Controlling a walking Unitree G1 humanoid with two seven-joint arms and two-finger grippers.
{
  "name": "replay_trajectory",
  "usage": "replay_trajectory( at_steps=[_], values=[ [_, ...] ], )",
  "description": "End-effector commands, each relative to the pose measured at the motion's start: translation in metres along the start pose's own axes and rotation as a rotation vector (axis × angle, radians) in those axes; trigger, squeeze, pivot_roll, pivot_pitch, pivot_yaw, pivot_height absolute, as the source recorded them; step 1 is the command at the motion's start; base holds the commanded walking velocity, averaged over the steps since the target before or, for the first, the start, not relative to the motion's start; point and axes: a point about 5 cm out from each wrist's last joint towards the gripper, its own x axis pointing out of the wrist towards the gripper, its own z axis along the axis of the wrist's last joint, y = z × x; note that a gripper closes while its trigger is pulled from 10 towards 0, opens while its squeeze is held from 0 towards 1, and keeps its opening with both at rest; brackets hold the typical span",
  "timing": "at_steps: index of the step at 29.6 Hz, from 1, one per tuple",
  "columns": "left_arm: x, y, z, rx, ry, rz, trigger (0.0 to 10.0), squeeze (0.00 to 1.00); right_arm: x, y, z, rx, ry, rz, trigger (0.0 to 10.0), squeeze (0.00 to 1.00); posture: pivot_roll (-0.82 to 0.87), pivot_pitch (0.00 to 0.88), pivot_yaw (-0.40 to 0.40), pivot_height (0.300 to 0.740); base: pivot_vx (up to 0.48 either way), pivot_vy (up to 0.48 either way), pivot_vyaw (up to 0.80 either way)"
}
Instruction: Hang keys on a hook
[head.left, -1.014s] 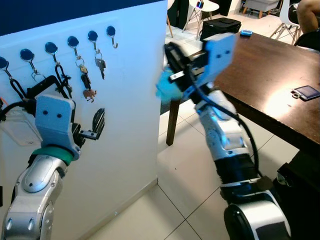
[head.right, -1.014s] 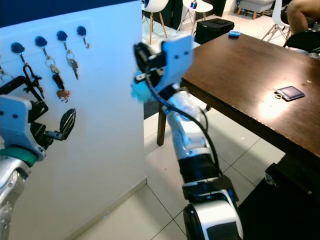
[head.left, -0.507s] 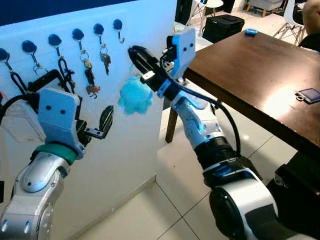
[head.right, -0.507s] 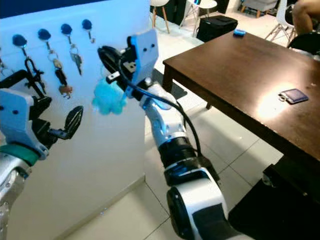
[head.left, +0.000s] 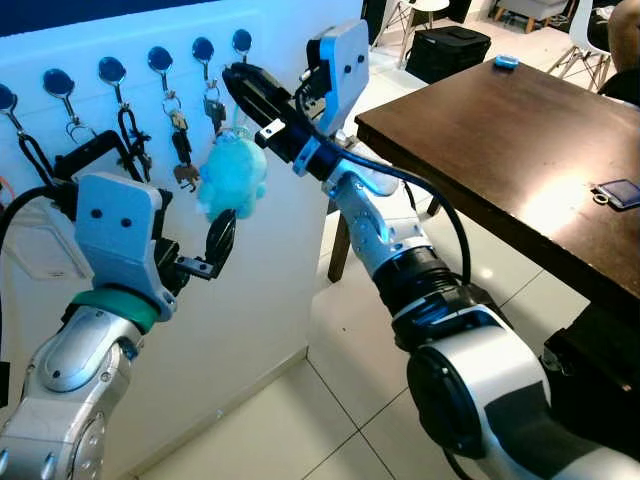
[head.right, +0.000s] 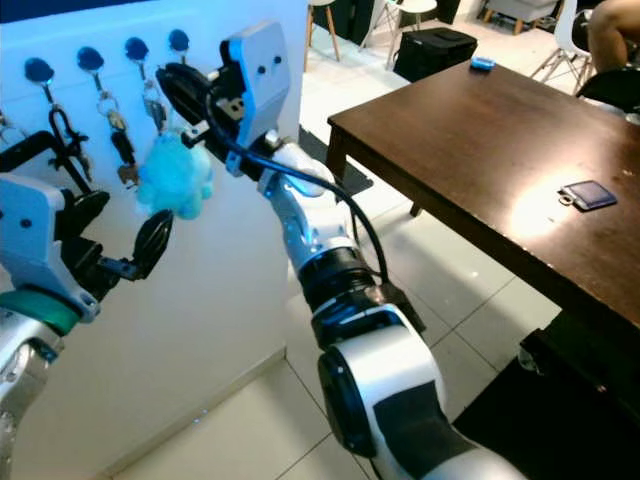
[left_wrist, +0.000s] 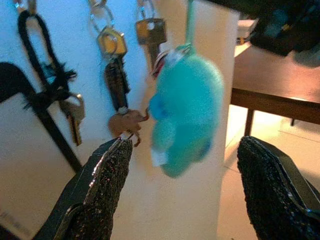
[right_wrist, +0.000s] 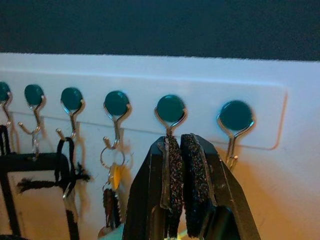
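- Approach step: my right gripper (head.left: 245, 85), jaws pinched on the keys' loop, dangles the fluffy turquoise plush keychain (head.left: 232, 178) before the white hook rail (right_wrist: 150, 85).
- Left gripper (left_wrist: 185, 195) waits below, jaws wide.
- Next, I judge: lift the loop over the bare end metal hook (right_wrist: 235, 122).

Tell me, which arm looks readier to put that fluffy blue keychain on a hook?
The right. Its gripper already pinches the keychain just below the row of hooks, while the left gripper hangs open lower down.
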Motion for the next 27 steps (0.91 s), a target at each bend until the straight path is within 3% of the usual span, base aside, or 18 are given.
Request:
replay_trajectory(
  at_steps=[1, 10, 27],
  values=[
    [-0.003, -0.007, 0.002, -0.008, 0.006, -0.054, 10.0, 0.0, 0.007, 0.003, 0.009, -0.011, -0.037, 0.019, 10.0, 0.0, 0.07, 0.067, 0.024, 0.74, 0.0, 0.0, 0.0],
    [-0.001, -0.011, 0.007, -0.01, -0.007, -0.092, 10.0, 0.0, 0.012, -0.003, 0.027, -0.111, -0.089, 0.003, 10.0, 0.0, 0.06, 0.058, 0.03, 0.74, 0.0, 0.0, 0.0],
    [0.001, -0.013, 0.007, -0.024, -0.002, -0.095, 10.0, 0.0, 0.009, -0.014, 0.029, -0.182, -0.074, -0.058, 10.0, 0.0, 0.05, 0.054, 0.032, 0.74, 0.0, 0.0, 0.0]
  ],
)
